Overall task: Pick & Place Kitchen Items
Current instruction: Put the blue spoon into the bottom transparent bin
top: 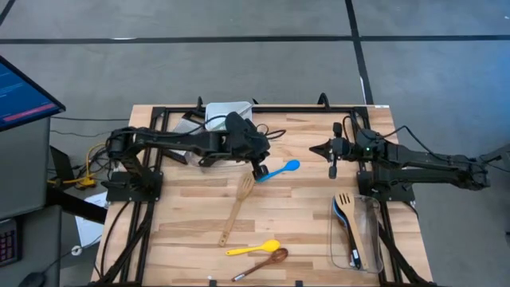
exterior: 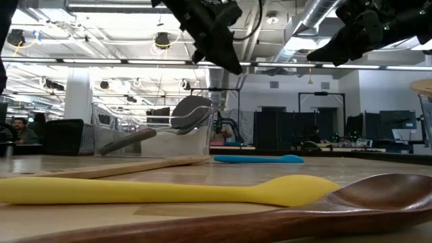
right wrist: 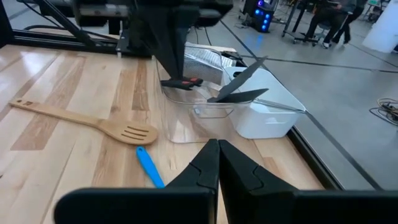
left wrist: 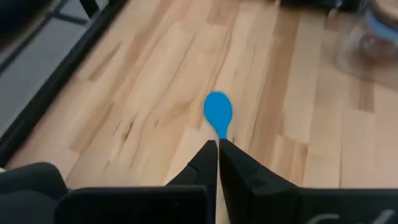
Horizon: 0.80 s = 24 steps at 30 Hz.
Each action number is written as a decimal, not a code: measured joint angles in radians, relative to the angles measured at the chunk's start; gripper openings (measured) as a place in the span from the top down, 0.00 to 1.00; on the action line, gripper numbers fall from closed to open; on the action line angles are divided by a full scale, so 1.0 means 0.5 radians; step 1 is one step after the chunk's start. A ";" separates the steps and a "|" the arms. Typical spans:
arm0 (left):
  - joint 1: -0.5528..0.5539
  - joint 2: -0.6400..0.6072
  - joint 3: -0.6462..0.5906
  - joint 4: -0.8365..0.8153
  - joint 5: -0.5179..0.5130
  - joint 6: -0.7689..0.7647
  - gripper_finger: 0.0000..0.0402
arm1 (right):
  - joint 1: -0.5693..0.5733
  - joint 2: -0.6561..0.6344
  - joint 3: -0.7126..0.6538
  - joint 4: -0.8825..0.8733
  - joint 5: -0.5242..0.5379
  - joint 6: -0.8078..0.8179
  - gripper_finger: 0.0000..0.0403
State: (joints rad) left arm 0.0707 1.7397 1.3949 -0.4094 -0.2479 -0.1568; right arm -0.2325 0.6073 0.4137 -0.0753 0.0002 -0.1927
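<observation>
A blue silicone spoon (top: 280,170) lies flat on the table's middle, its bowl (left wrist: 217,112) toward the right arm. My left gripper (top: 259,169) hangs shut in the air over its handle end, high above the table (exterior: 229,64), touching nothing. My right gripper (top: 317,147) is shut too and waits raised at the right (exterior: 324,54). A wooden slotted turner (top: 237,207) lies near the middle. A yellow spoon (top: 253,248) and a dark wooden spoon (top: 263,264) lie by the near edge.
A clear tub (top: 356,231) at the near right holds a wooden turner and darker utensils. At the far edge stand a clear tub (right wrist: 199,112) with black spatulas (right wrist: 236,87) and a white tub (right wrist: 267,112). A black frame rail (left wrist: 56,81) runs along the table's edge.
</observation>
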 joint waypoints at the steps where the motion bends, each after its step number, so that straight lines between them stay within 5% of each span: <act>1: 0.013 0.016 0.005 -0.015 0.030 0.000 0.99 | 0.001 0.000 0.000 0.000 0.000 0.000 1.00; 11: 0.111 0.262 0.052 0.003 0.267 -0.009 0.99 | 0.001 0.000 0.000 0.002 0.000 0.000 1.00; 24: 0.163 0.609 0.628 -0.223 0.352 0.201 0.99 | 0.002 0.000 0.000 0.001 0.000 0.000 1.00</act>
State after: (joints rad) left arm 0.1524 2.0441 1.7090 -0.5208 -0.0718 -0.0563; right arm -0.2314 0.6075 0.4137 -0.0750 0.0002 -0.1925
